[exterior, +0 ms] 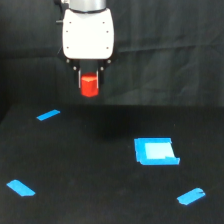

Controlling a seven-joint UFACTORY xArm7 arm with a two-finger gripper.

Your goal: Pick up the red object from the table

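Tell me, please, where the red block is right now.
In the exterior view the red block sits between the gripper fingers, lifted above the black table, up and toward the view's left of the blue square.

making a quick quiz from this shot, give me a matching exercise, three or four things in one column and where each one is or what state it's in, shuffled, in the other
Things:
1. red object
2. blue square patch
3. white gripper
4. blue tape strip

Places or states:
A. lying on the table, toward the exterior view's right
B. lying on the table, toward the exterior view's left, at the far side
C. held up off the table between the fingers
D. hanging above the table, shut on a block

Pairs: 1-C, 2-A, 3-D, 4-B
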